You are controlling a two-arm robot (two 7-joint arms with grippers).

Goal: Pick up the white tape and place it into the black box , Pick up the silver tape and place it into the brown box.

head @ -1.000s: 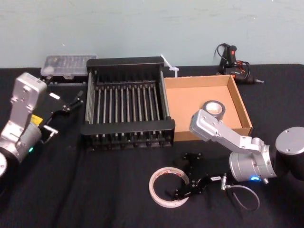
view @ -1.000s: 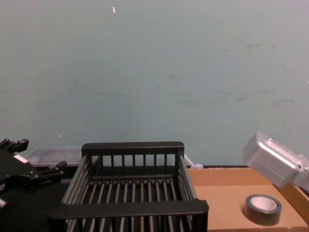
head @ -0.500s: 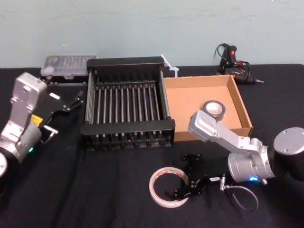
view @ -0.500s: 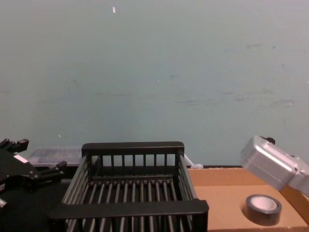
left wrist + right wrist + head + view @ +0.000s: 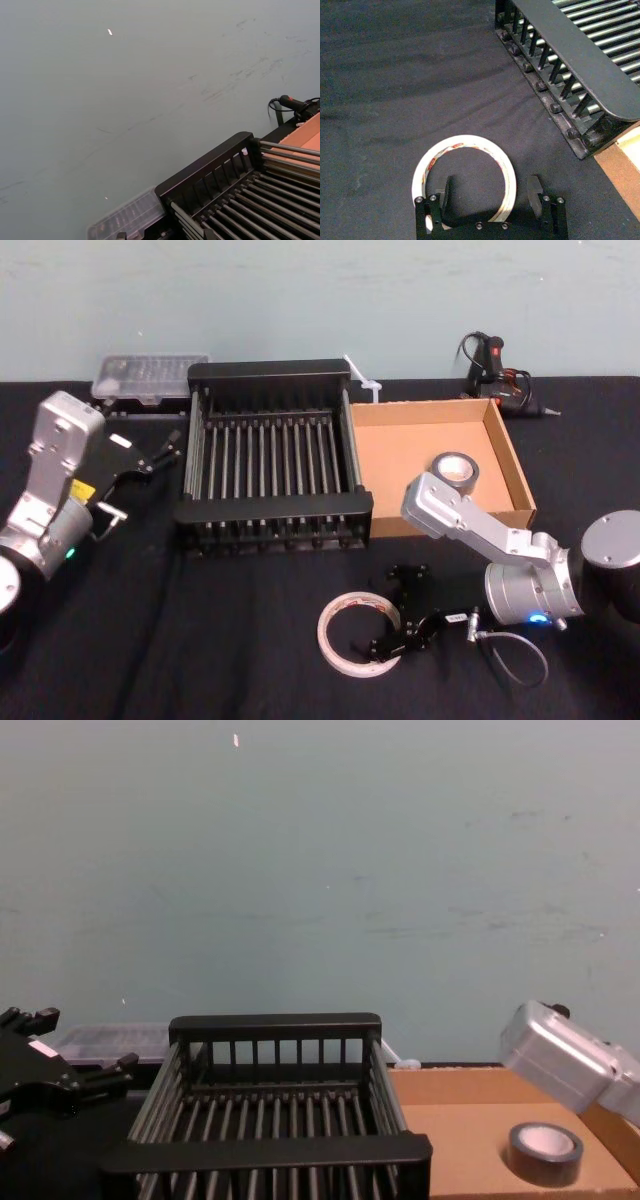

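1. The left gripper (image 5: 152,450), fingers apart and empty, hangs left of the black box (image 5: 272,505).
2. The white tape (image 5: 325,635), a thin flat ring with red marks inside, lies on the black cloth (image 5: 230,640) in front of that box.
3. The right gripper (image 5: 491,189), spread wide, straddles the ring's wall.
4. The silver tape (image 5: 456,470), thick and grey, lies in the brown box (image 5: 400,455).

Clear plastic case (image 5: 150,375), black glue gun (image 5: 487,354), black tablecloth (image 5: 200,640)

I take this for a workshop bench: a black-clothed table (image 5: 200,640) against a bare scuffed wall (image 5: 300,290), with a glue gun (image 5: 490,355) and clear parts case (image 5: 150,375).
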